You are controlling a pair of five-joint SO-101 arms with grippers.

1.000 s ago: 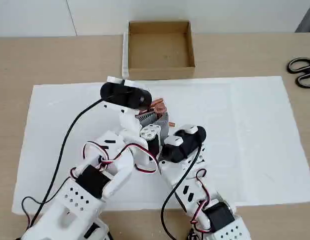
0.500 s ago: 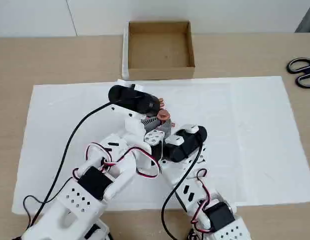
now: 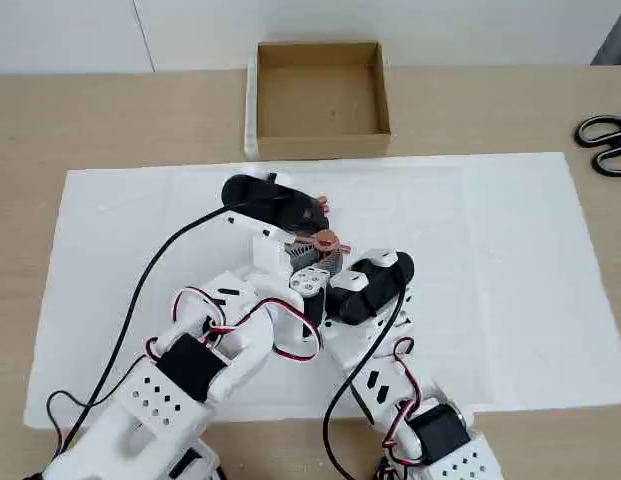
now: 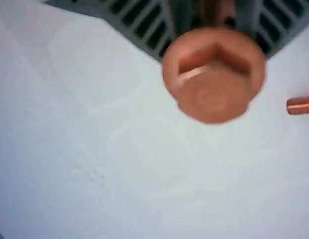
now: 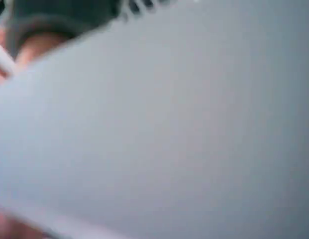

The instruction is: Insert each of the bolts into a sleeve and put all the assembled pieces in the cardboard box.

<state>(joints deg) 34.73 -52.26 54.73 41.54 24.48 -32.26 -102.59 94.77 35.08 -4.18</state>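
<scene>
Insertion step: bolt head proud of grey gripper fingers, left arm and right arm flanking, grip states can't tell; next likely calls for full seating, then cardboard box.

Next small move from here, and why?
Probably a short axial push to seat the bolt: it stands head-up over the white paper, well short of the cardboard box.
</scene>
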